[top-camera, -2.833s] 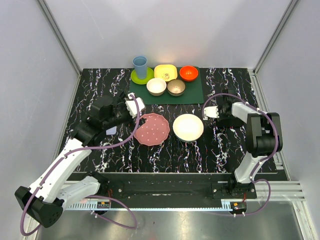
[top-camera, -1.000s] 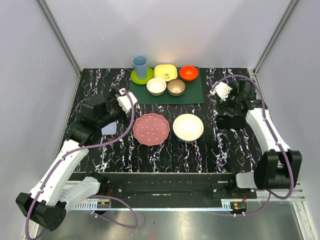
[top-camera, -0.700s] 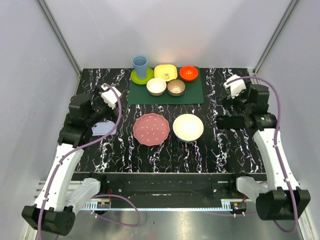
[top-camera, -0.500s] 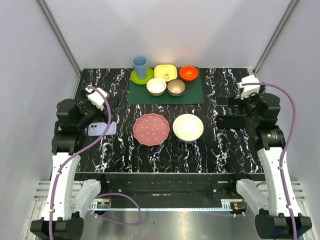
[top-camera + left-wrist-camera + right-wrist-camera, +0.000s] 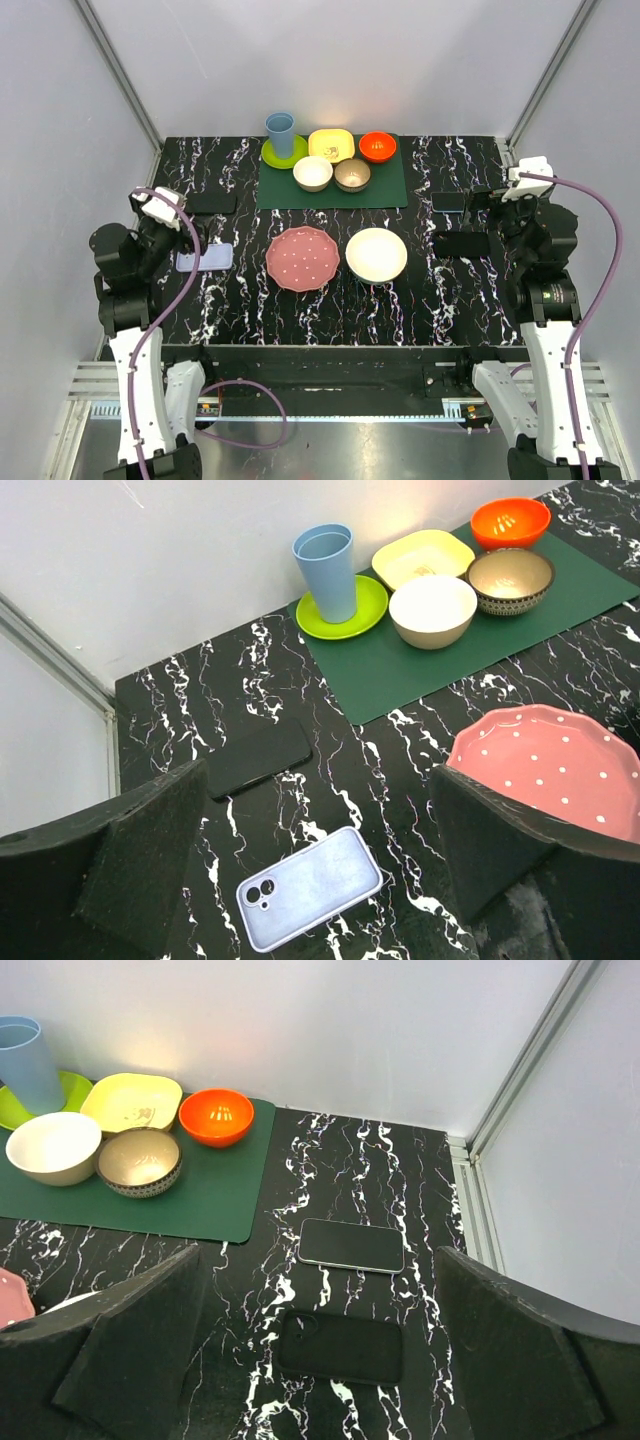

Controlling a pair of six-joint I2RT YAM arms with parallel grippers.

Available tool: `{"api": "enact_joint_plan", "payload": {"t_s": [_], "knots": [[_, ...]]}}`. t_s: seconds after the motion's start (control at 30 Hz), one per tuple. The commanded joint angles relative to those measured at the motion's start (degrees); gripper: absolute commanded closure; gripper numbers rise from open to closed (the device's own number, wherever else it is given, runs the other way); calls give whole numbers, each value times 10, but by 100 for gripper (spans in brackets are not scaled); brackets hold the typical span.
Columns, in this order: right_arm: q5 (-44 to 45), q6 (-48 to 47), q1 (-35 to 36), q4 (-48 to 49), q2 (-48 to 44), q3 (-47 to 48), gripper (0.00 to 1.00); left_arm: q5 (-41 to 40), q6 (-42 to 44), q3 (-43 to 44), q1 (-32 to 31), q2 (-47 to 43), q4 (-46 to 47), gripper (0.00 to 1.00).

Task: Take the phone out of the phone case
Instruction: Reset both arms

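Phone case, lavender, lies open side up on the marbled table at 9 o'clock of the pink plate. A flat black slab at its 12 o'clock looks like the phone, already out, and the case's empty inside confirms that. Left gripper hovers above the pair, right gripper far across the table; both spread wide, holding nothing. Little seems left.

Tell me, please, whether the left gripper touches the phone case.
Apart. The left wrist view shows bare table between the phone case and both open fingers of the left gripper.
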Motion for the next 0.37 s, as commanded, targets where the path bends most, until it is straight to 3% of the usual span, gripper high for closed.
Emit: {"api": "enact_joint_plan", "payload": {"t_s": [0.0, 0.33], "knots": [[17, 26, -2, 26, -12, 11, 0, 20, -30, -5, 10, -14, 51, 1], [13, 36, -2, 40, -21, 0, 0, 14, -46, -17, 11, -21, 70, 1]]}}
